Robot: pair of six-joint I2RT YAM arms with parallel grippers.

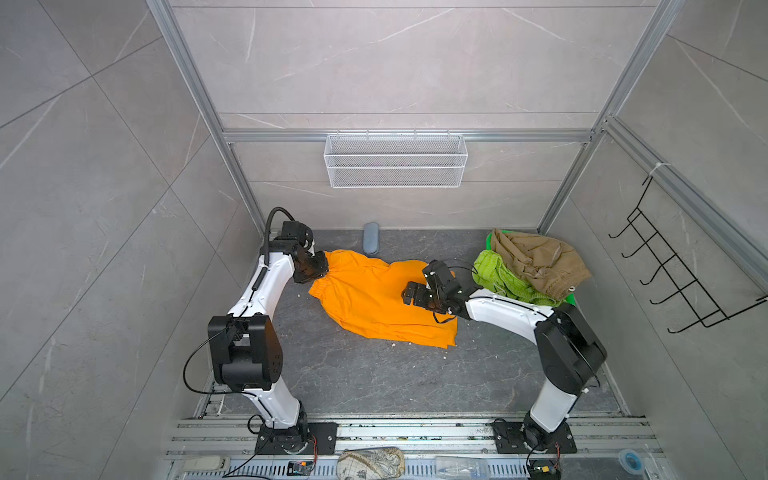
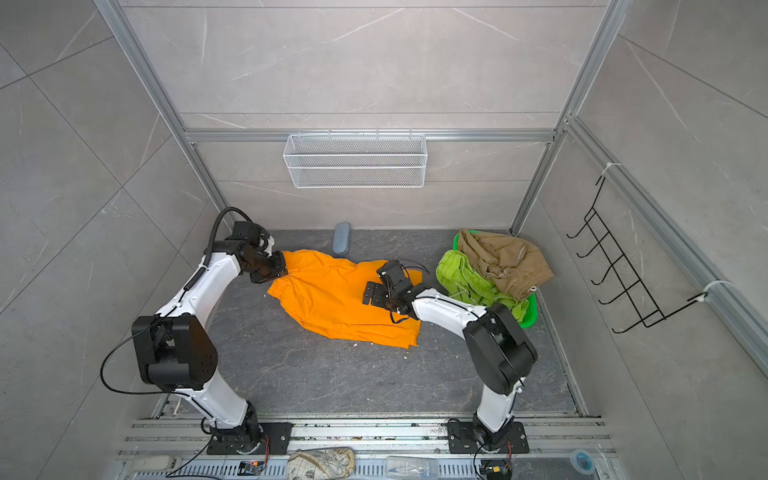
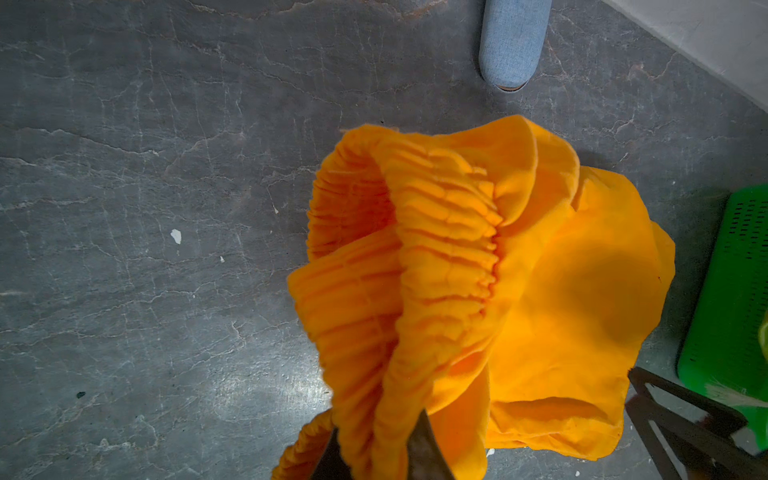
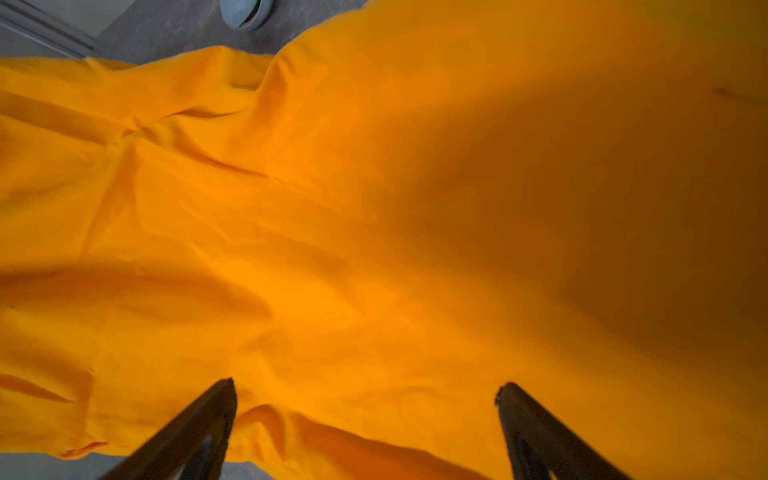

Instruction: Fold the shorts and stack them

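Note:
The orange shorts (image 1: 374, 299) lie spread on the dark floor in both top views. My left gripper (image 1: 318, 266) is shut on a bunch of their gathered elastic waistband (image 3: 440, 257) at the far left end; in the left wrist view the cloth fills the gripper (image 3: 374, 453). My right gripper (image 1: 409, 293) hovers open low over the leg end of the orange shorts (image 4: 332, 208), fingertips (image 4: 224, 399) wide apart with nothing between them. The khaki shorts (image 1: 536, 257) and the lime green shorts (image 1: 503, 278) sit crumpled together in the basket at the back right.
A bright green plastic basket (image 1: 570, 298) holds the other two shorts, close behind the right arm. A blue-grey case (image 1: 370, 237) lies by the back wall. A white wire basket (image 1: 395, 160) hangs on the back wall, and a black hook rack (image 1: 673, 266) on the right wall.

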